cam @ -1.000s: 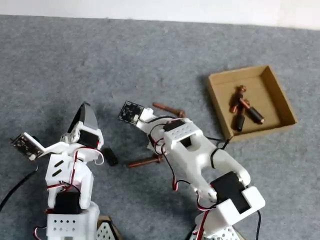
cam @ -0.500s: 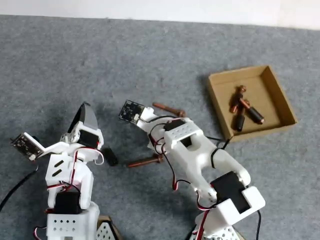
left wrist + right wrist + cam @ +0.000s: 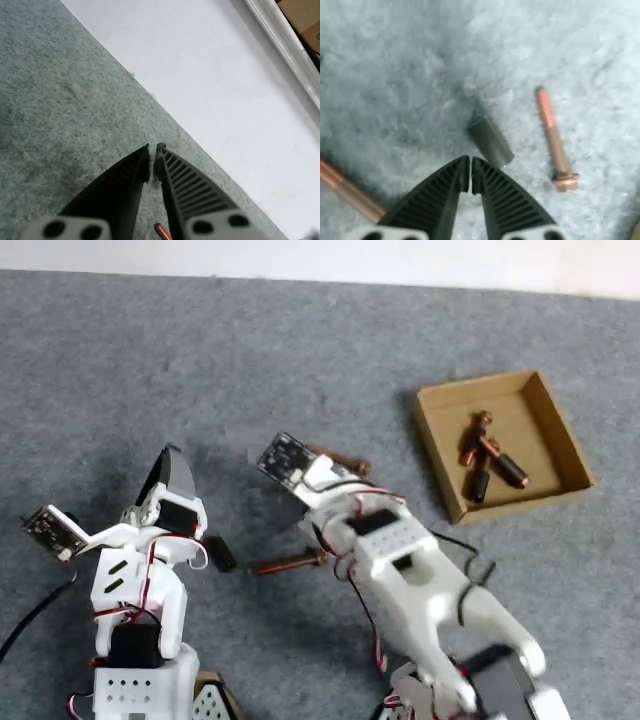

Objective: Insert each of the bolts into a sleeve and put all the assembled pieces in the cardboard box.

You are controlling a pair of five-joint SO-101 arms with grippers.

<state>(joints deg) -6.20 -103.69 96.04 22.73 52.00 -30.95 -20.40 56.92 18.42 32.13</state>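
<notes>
My right gripper [image 3: 470, 170] is shut and empty, its tips just short of a dark sleeve [image 3: 491, 141] lying on the grey carpet. Beyond the sleeve lies a copper bolt [image 3: 556, 142], and a second bolt [image 3: 345, 190] shows at the edge. From above, the right arm [image 3: 390, 540] covers that sleeve, with one bolt [image 3: 340, 458] past its wrist and the other bolt [image 3: 290, 562] beside it. Another black sleeve [image 3: 220, 553] lies by the left arm. My left gripper [image 3: 153, 156] is shut and empty, raised over the carpet [image 3: 170, 475]. The cardboard box [image 3: 555, 425] holds several assembled pieces [image 3: 488, 462].
The carpet ends at a white strip [image 3: 400, 260] along the far side. The box stands at the far right, apart from both arms. Open carpet lies ahead of the left arm and between the right arm and the box.
The right arm has risen a little and its gripper has closed. The left arm, the bolts and the box have not moved.
</notes>
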